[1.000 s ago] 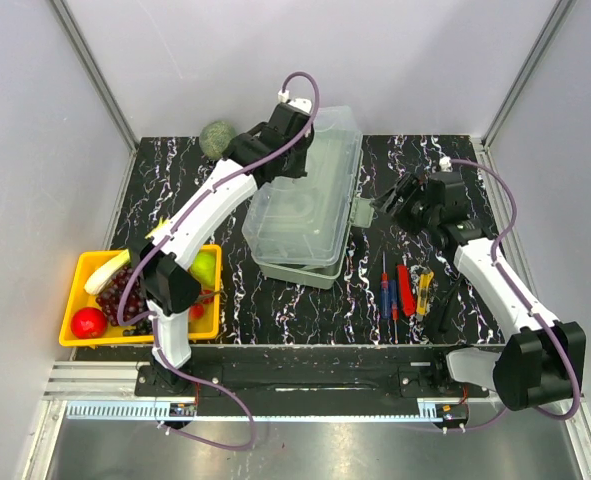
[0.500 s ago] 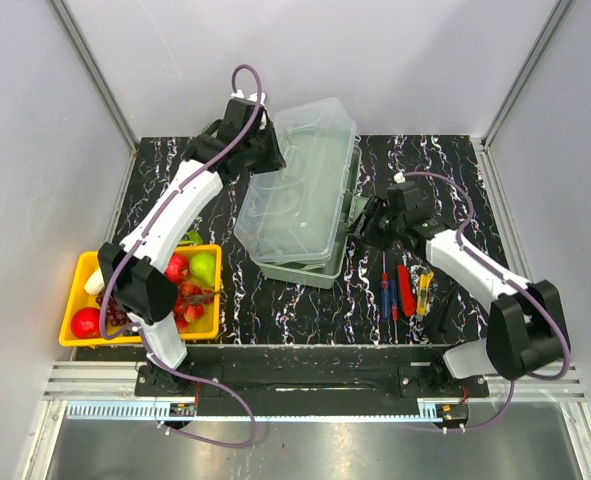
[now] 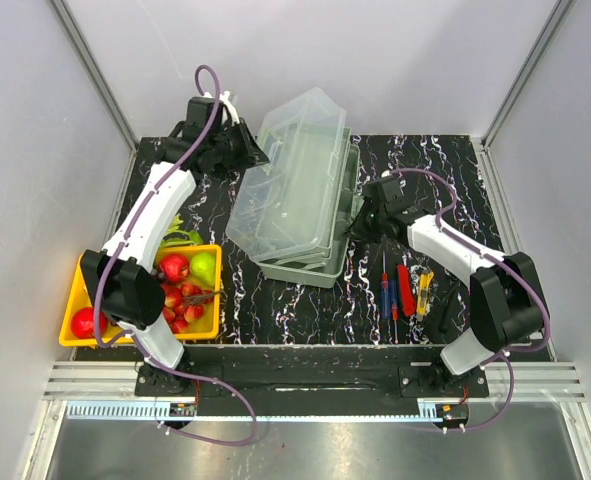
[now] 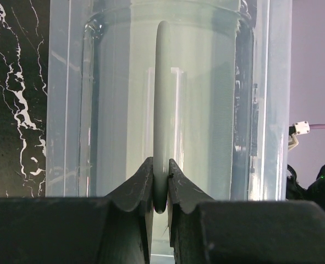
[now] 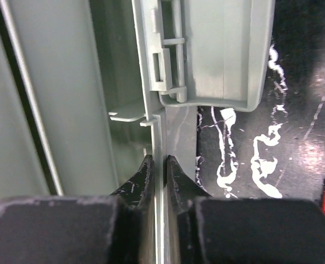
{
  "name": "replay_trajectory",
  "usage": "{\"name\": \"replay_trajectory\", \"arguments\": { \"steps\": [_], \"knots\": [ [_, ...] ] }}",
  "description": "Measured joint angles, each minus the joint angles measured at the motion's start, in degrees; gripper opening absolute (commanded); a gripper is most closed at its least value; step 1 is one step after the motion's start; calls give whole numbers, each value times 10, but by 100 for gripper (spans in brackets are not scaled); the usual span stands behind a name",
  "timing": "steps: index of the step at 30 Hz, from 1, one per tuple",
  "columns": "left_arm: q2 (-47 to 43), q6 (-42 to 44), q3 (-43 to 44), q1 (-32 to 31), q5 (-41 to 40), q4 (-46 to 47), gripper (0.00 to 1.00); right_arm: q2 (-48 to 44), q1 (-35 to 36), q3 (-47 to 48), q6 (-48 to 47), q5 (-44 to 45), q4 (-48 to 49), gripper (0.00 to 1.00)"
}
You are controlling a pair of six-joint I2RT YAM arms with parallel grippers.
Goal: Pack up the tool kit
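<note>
The translucent pale grey-green toolbox [image 3: 300, 215] stands mid-table with its lid [image 3: 290, 170] tilted up on edge. My left gripper [image 3: 247, 152] is shut on the lid's handle [image 4: 162, 93], which runs up from between the fingertips of the left gripper [image 4: 161, 171]. My right gripper [image 3: 363, 222] is at the box's right side. In the right wrist view the right gripper [image 5: 159, 163] is shut on a thin wall [image 5: 158, 132] of the toolbox. A blue-handled screwdriver [image 3: 384, 285], a red tool [image 3: 405, 289] and a yellow tool [image 3: 425, 290] lie right of the box.
A yellow tray [image 3: 80, 290] of fruit sits at the front left beside the left arm. A black object [image 3: 443, 312] lies by the tools near the right arm's base. Metal frame posts and grey walls close in the table on three sides.
The left arm has swung left and back, raising the lid by its handle. The right gripper has moved left to the box's right side and closed on its wall.
</note>
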Motion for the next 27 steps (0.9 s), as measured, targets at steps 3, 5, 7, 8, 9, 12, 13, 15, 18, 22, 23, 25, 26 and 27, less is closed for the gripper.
{"name": "replay_trajectory", "arguments": {
  "steps": [3,5,7,8,9,12,13,15,18,22,23,25,26,27],
  "knots": [
    [-3,-3,-15,27,45,19,0,4,4,11,-4,24,-16,5],
    [-7,-7,-31,48,78,38,0,7,5,19,-6,43,-25,4],
    [-10,-13,-48,68,106,58,0,7,5,21,-8,57,-28,3],
    [-11,-16,-55,80,120,67,0,7,5,22,-10,63,-30,3],
    [-12,-18,-61,90,129,74,0,7,4,23,-11,69,-30,3],
    [-13,-20,-76,117,147,89,0,7,-7,23,-16,73,-32,3],
    [-13,-20,-79,124,150,91,0,7,-15,23,-19,73,-32,3],
    [-13,-20,-88,139,154,91,0,7,-34,23,-30,72,-33,3],
    [-9,-24,-97,148,166,89,0,6,-60,23,-47,71,-35,3],
    [13,-34,-100,149,192,107,1,3,-82,23,-66,66,-39,3],
    [18,-37,-104,150,200,120,2,2,-85,23,-70,66,-41,3],
    [25,-44,-116,154,218,144,4,1,-94,23,-75,65,-43,3],
    [29,-49,-122,156,229,158,4,1,-99,23,-76,62,-43,3],
    [33,-55,-128,160,240,172,4,1,-103,23,-77,61,-44,3]
  ]
}}
